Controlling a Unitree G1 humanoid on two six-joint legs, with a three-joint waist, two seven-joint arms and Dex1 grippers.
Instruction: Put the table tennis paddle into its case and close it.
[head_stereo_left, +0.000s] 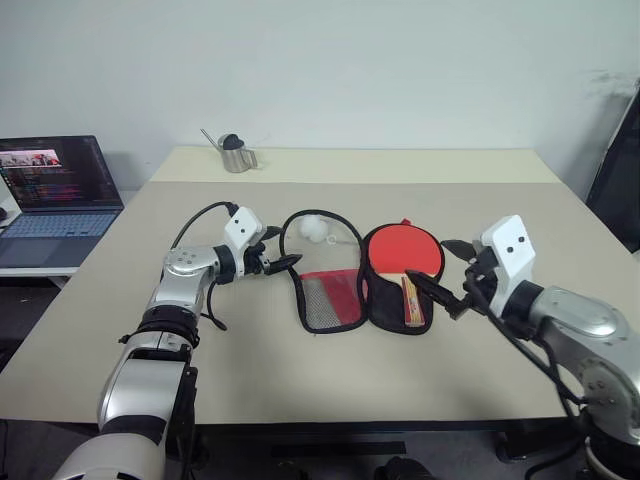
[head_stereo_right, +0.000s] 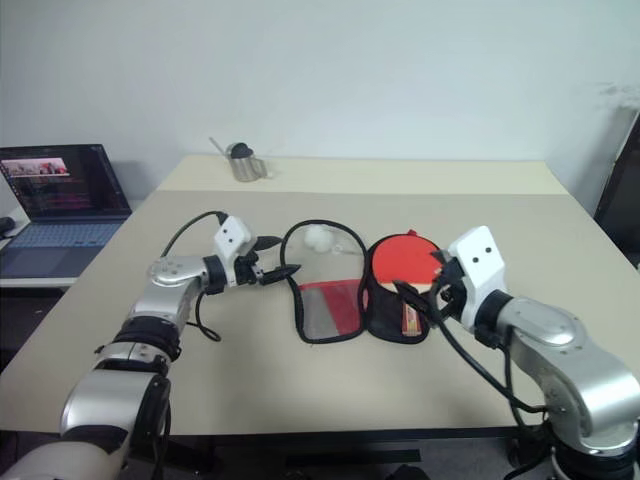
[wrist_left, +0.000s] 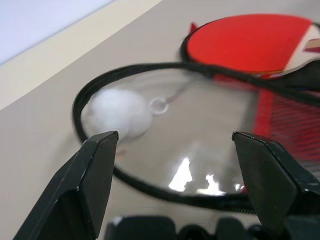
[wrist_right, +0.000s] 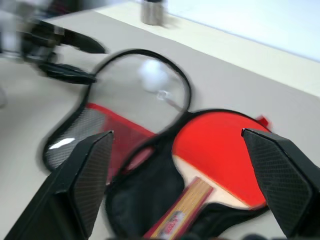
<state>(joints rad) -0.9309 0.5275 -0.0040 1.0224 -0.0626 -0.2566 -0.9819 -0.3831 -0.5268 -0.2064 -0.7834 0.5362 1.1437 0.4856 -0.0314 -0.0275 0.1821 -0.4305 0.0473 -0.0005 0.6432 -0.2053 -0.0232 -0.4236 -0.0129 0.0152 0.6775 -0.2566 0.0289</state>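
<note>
Between the left pincer's (wrist_left: 175, 145) spread fingers lies the case's (wrist_left: 165, 150) clear flap.

Silver arms, white wrist housings, black cables, black fingers (head_stereo_left: 283, 264).

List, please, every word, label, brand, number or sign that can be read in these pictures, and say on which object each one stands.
No text here can be read.
Paddle handle: a small label, too blurred to read.
Laptop screen: lines of text and a picture strip, too small to read.
Case: no lettering visible.
Metal cup: no lettering visible.
</note>
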